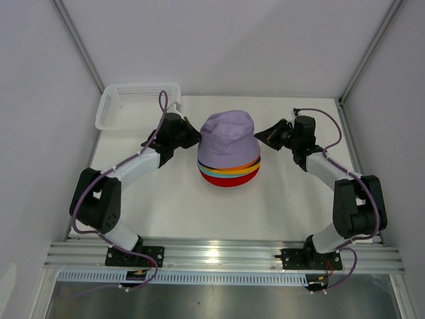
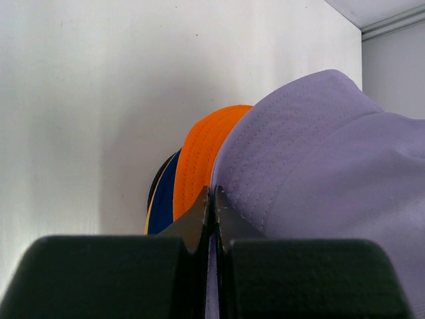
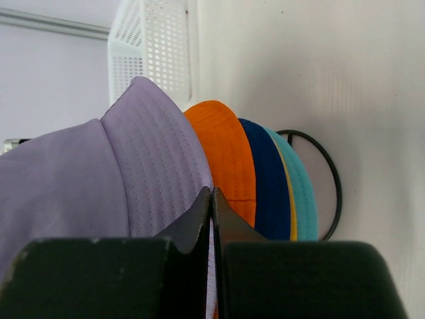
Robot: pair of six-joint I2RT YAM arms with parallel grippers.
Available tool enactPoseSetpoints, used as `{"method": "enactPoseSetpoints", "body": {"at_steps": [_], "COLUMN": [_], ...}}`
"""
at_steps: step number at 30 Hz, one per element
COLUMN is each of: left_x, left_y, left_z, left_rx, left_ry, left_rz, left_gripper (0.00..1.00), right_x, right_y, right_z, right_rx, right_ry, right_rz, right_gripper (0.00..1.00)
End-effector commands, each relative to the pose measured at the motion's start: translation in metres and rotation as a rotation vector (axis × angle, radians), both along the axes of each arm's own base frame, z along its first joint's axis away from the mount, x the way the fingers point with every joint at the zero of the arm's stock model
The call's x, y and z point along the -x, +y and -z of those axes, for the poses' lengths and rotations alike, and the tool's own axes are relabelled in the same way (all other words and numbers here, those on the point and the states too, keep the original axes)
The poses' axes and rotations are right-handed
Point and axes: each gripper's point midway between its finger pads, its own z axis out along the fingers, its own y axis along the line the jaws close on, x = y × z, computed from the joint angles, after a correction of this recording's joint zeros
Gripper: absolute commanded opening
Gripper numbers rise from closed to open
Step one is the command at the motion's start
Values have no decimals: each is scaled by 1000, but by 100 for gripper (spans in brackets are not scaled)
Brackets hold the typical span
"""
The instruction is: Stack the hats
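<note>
The hats sit in one pile at the table's middle. The lavender hat is on top, above orange, navy, yellow, teal and red brims. My left gripper is shut on the lavender brim's left side, and my right gripper is shut on its right side. In the left wrist view, lavender fabric runs between the closed gripper, with the orange hat and navy hat behind. The right wrist view shows my gripper pinching the lavender hat, beside orange, navy and teal brims.
A white lattice basket stands at the back left of the table, behind my left arm. A black wire ring shows under the pile in the right wrist view. White walls close in on both sides and the back.
</note>
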Motion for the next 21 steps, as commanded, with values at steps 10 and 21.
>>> {"method": "enactPoseSetpoints", "body": {"at_steps": [10,21], "left_x": [11,48], "left_y": [20,68], "left_z": [3,-98], "left_rx": [-142,-329], "left_ry": [-50,-291], "left_rz": [-33,-30], "left_gripper": [8,69], "right_x": [11,10], "right_y": [-13,-35], "right_z": [11,-18], "right_rx": [115,281], "right_ry": [13,-45], "right_rz": [16,-13], "right_gripper": [0,55]}}
